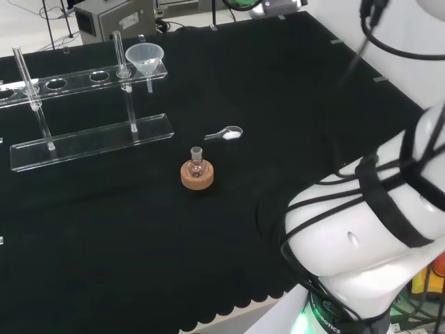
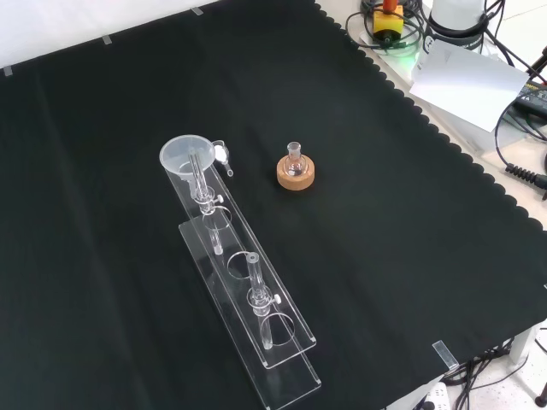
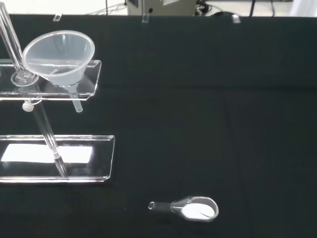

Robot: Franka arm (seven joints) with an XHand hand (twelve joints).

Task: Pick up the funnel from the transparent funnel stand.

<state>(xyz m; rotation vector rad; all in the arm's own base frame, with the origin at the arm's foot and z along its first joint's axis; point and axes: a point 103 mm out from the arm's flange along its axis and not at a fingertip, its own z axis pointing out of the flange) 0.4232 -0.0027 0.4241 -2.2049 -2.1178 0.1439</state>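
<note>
- The funnel sits in the end hole of the clear stand, at the right end of the top shelf in the head view; its stem hangs through, clear of the base plate.
- In the front view the funnel is at the stand's far end, with other holes along the shelf showing open.
- A small flask stands upright in a cork ring, well apart from the stand.
- A scoop (with something white in its bowl) lies on the cloth between flask and funnel, touching neither.
- The hand: I cannot tell whether its fingers are spread or curled.
</note>
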